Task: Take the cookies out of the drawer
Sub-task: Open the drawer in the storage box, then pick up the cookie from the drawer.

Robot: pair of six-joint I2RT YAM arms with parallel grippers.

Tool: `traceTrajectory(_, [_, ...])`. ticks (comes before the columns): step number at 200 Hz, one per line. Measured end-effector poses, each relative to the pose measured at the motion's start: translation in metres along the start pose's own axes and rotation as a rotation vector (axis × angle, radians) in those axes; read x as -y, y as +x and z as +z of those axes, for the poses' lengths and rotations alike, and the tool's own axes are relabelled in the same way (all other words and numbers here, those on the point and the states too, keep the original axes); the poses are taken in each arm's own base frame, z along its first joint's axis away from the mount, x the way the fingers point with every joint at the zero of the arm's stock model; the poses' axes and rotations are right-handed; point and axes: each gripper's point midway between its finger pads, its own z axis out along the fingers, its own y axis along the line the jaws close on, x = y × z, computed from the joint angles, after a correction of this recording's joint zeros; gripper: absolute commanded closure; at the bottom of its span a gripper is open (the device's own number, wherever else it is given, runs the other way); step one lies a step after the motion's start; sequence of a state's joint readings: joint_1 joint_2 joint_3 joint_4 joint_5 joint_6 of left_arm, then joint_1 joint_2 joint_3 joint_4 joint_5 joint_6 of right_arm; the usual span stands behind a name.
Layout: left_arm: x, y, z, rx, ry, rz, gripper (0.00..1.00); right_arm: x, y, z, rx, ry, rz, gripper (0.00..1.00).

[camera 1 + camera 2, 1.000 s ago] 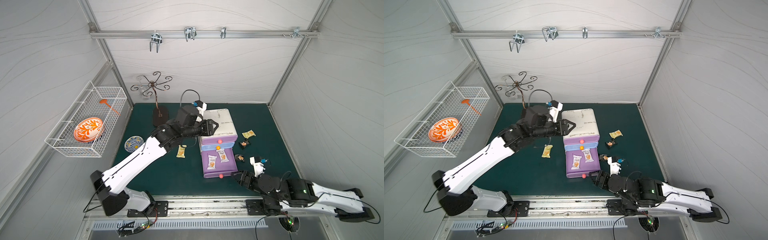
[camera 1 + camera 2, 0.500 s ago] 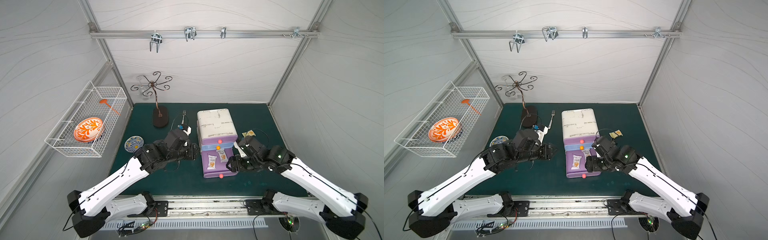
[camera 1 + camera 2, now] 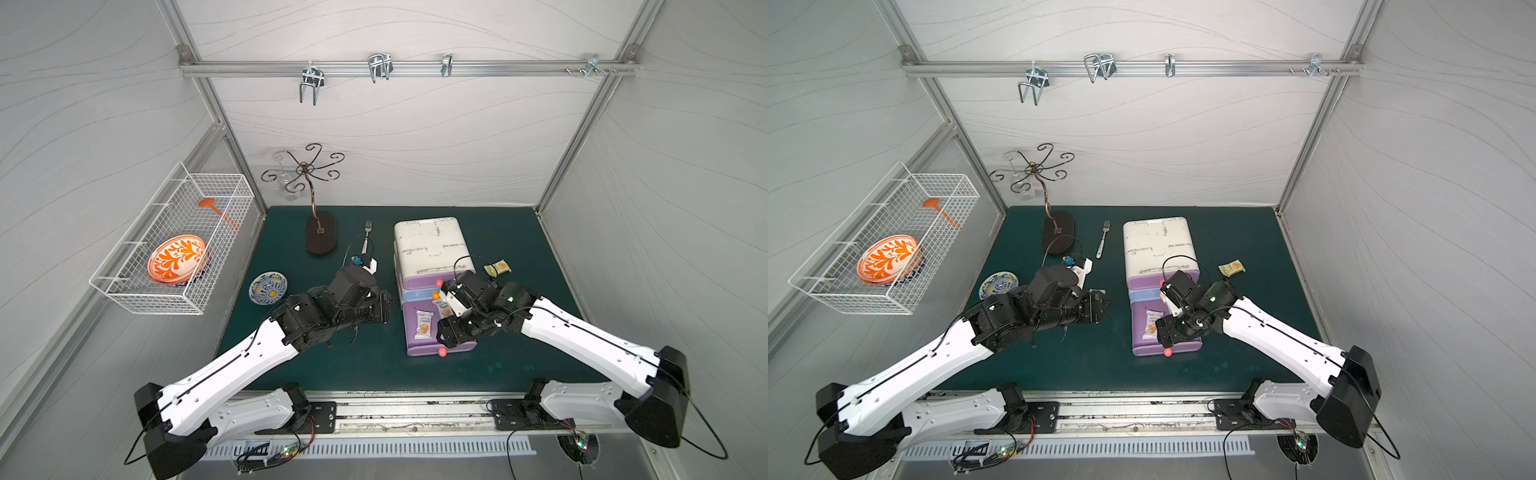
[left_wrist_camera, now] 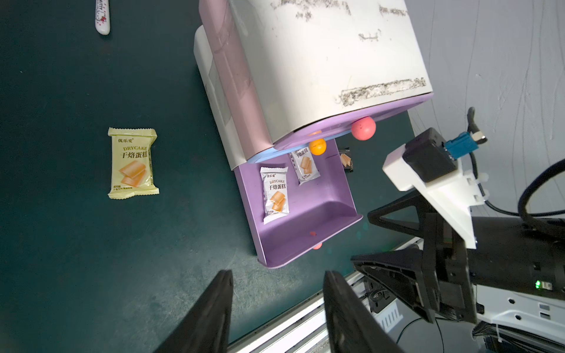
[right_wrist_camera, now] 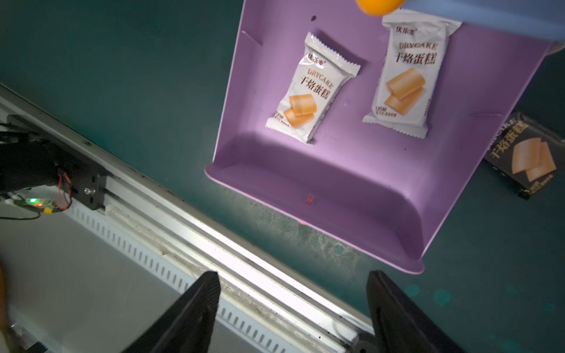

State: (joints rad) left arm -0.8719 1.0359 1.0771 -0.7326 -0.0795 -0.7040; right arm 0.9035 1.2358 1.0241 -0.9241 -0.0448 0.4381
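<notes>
The purple drawer (image 3: 420,351) stands pulled out at the bottom of the drawer unit (image 3: 430,245). Two white cookies lie in it (image 5: 312,88) (image 5: 406,79); in both top views one shows whole (image 3: 424,324). Outside it, on the mat, are a pale yellow packet (image 4: 133,163) to the left, another (image 3: 497,267) to the right, and a black one (image 5: 526,156) beside the drawer. My right gripper (image 3: 451,332) (image 5: 292,273) hovers open and empty over the drawer's right front. My left gripper (image 3: 384,309) (image 4: 278,273) is open and empty, left of the drawer.
A fork (image 3: 366,239) and a metal hook stand (image 3: 320,232) are behind the left arm. A patterned saucer (image 3: 269,288) lies at the mat's left edge. A wire basket (image 3: 124,286) with an orange bowl hangs on the left wall. The metal rail (image 3: 415,409) runs along the front.
The left arm has drawn back from the drawer unit to the mat left of it. The right arm has swung in from the front right to above the open drawer.
</notes>
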Motion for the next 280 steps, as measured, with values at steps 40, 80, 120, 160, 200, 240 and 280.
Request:
traceTrajectory(40, [-0.004,0.005,0.007,-0.010,-0.009,-0.005,0.47,0.019,-0.002,0.033,-0.024,0.089,0.001,0.21])
traceTrajectory(80, [-0.005,0.007,0.014,-0.008,-0.007,-0.005,0.47,0.036,-0.012,0.047,0.009,0.149,0.008,0.21])
traceTrajectory(120, [-0.012,0.016,0.025,-0.029,-0.025,-0.003,0.48,0.049,-0.026,0.068,0.042,0.207,0.009,0.22])
traceTrajectory(160, [-0.010,0.016,0.030,-0.032,-0.018,-0.003,0.48,0.060,-0.025,0.078,0.084,0.246,0.023,0.23])
traceTrajectory(200, [-0.004,0.016,0.036,-0.038,0.002,-0.003,0.49,0.063,-0.027,0.070,0.168,0.271,0.026,0.23])
traceTrajectory(240, [0.003,0.020,0.037,-0.058,0.031,0.013,0.64,0.057,-0.035,0.058,0.238,0.270,0.011,0.23])
traceTrajectory(280, [0.005,0.040,0.042,-0.110,0.042,-0.012,0.68,0.056,-0.036,0.056,0.242,0.266,0.018,0.24])
